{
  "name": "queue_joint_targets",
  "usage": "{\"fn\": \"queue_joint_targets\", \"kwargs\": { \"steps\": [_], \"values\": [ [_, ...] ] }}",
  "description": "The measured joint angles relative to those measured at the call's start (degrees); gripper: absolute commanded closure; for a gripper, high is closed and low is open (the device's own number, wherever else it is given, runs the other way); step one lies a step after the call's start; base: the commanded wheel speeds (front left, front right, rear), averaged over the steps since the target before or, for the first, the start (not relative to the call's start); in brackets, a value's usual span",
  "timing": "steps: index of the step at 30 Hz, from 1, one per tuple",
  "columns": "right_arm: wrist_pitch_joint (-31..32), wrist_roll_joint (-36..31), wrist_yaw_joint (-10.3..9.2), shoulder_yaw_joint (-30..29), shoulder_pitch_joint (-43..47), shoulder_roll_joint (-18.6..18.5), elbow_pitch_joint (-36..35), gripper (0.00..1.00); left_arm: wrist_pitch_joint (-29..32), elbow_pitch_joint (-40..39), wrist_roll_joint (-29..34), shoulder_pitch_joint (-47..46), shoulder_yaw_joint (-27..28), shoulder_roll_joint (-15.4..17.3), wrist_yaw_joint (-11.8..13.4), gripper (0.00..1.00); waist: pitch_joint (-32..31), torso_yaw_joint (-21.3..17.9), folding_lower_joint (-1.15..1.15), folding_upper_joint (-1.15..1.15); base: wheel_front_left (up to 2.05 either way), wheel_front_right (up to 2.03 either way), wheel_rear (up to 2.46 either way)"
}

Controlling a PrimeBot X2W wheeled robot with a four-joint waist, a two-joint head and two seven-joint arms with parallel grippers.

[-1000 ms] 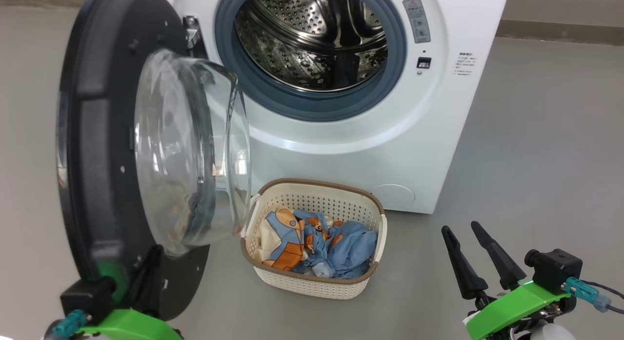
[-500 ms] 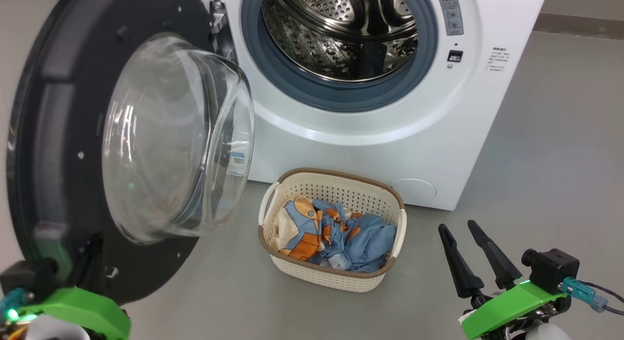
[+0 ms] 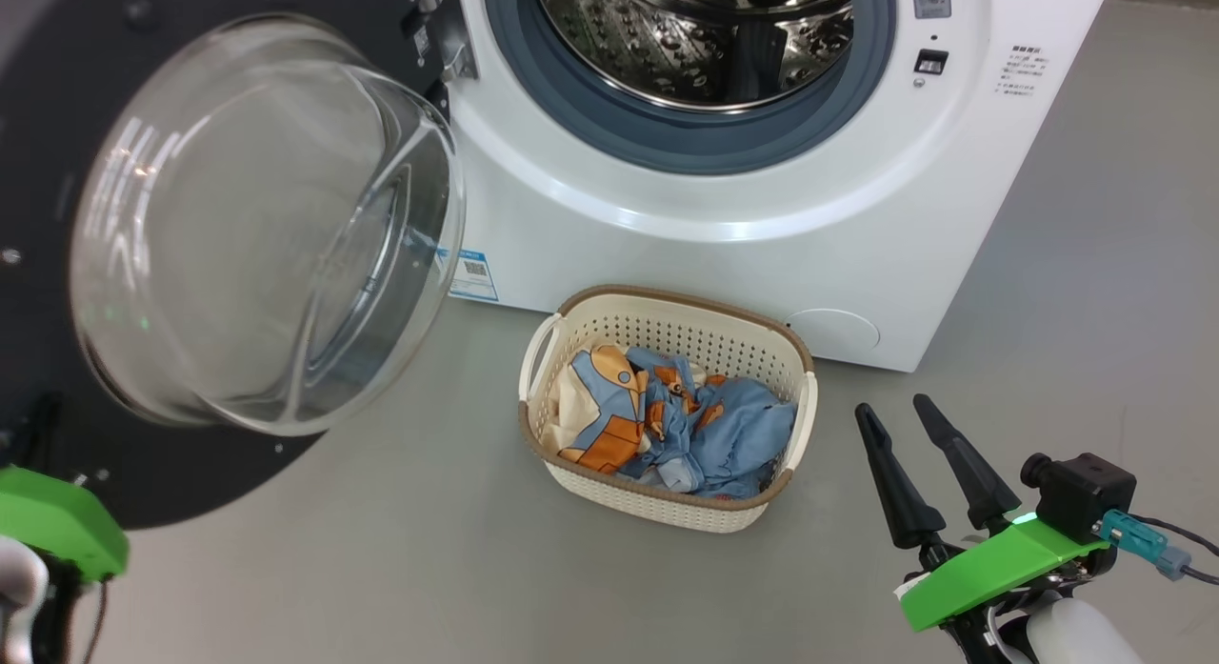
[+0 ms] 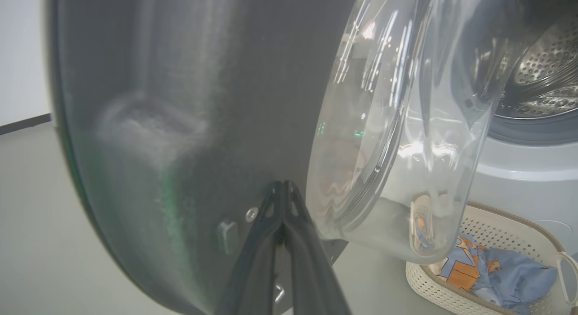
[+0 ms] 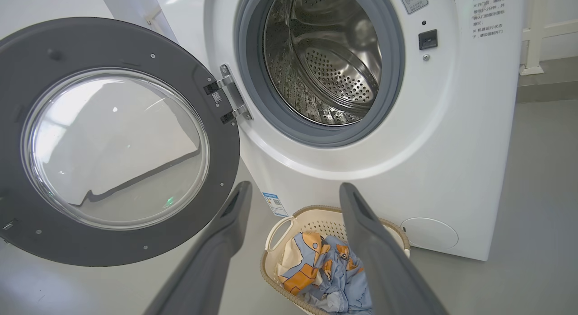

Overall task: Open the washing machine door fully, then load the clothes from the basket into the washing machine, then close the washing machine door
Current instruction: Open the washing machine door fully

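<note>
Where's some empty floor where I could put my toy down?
Bare grey floor lies in front of the cream perforated plastic basket, and more right of the big white washing machine. It's tight between basket and machine, and under the open black-rimmed round glass door.

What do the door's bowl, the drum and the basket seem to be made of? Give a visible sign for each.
Door's bowl: probably glass, glossy; it is see-through with bright reflections.
Drum: likely polished steel; mirror-like sheen, rows of punched holes.
Basket: apparently moulded plastic, matte cream; even perforations, brown woven-look rim.
</note>
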Motion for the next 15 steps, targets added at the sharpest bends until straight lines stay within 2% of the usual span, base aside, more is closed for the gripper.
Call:
{"fn": "queue_joint_targets", "kwargs": {
  "steps": [7, 15],
  "values": [
    [0.00, -0.08, 0.00, -0.46, -0.40, 0.07, -0.05, 0.00, -0.08, 9.51, -0.08, -6.23, 0.96, 2.33, -0.87, 1.00, 1.77, 0.49, 0.00, 0.00, 0.00, 0.00, 0.00],
    [0.00, -0.08, 0.00, -0.40, -1.94, 0.04, 0.20, 0.00, -1.70, 17.71, -0.07, -11.89, 0.65, 3.01, -2.54, 1.00, 2.72, 0.45, 0.00, 0.00, 0.00, 0.00, 0.00]
  ]
}}
